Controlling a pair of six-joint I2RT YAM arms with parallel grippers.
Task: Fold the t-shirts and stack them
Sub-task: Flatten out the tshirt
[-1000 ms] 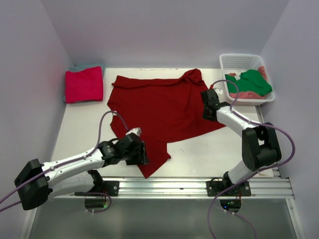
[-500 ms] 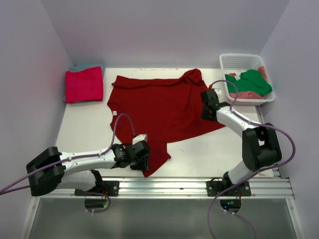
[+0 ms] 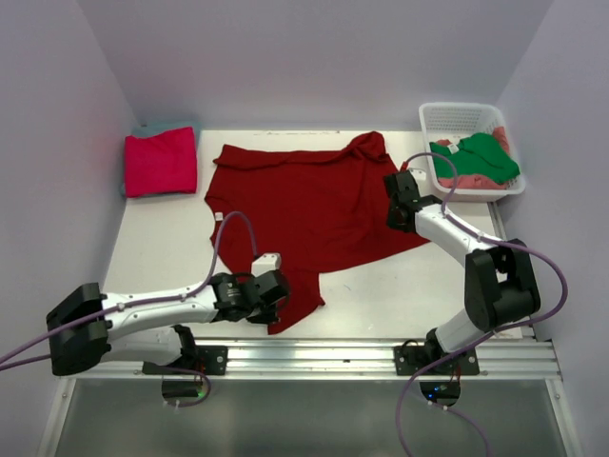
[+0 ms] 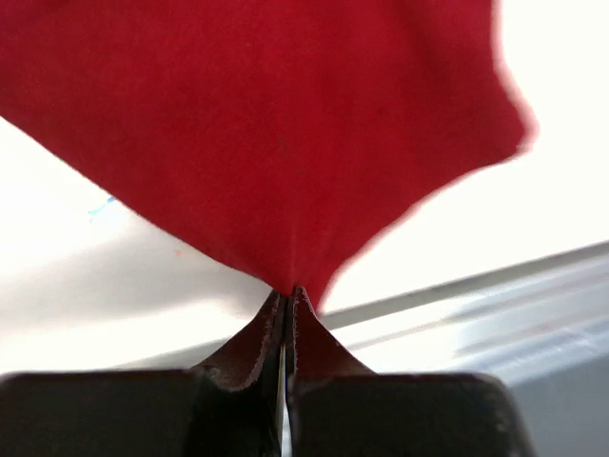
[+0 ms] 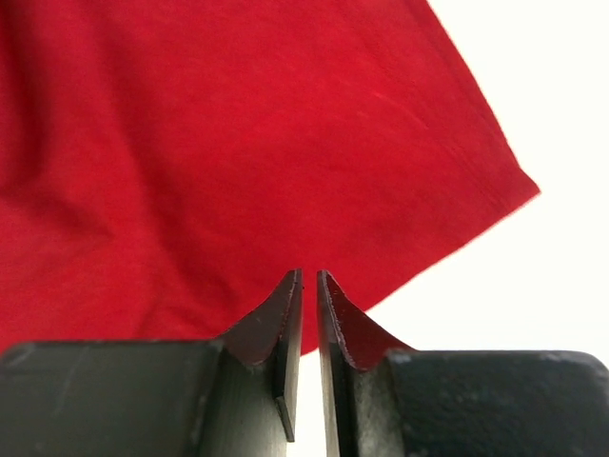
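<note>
The dark red t-shirt (image 3: 304, 205) lies spread out mid-table, a bottom corner bunched at the far right. My left gripper (image 3: 276, 303) is low at the shirt's near corner and shut on the hem; in the left wrist view the red cloth (image 4: 266, 124) fans out from the closed tips of the left gripper (image 4: 288, 293). My right gripper (image 3: 395, 195) hangs over the shirt's right edge. In the right wrist view the right gripper (image 5: 309, 276) has its jaws a narrow slit apart with nothing between them, just above the red cloth (image 5: 238, 143).
A folded magenta-pink shirt (image 3: 160, 162) lies on a teal one (image 3: 164, 127) at the far left. The white lattice basket (image 3: 457, 116) at the far right holds a green shirt (image 3: 481, 157) and a salmon-pink one (image 3: 466, 178). A metal rail (image 3: 362, 357) runs along the near edge.
The left gripper has stayed at the shirt's near corner and closed on the hem. The right gripper has stayed put, its jaws parting slightly.
</note>
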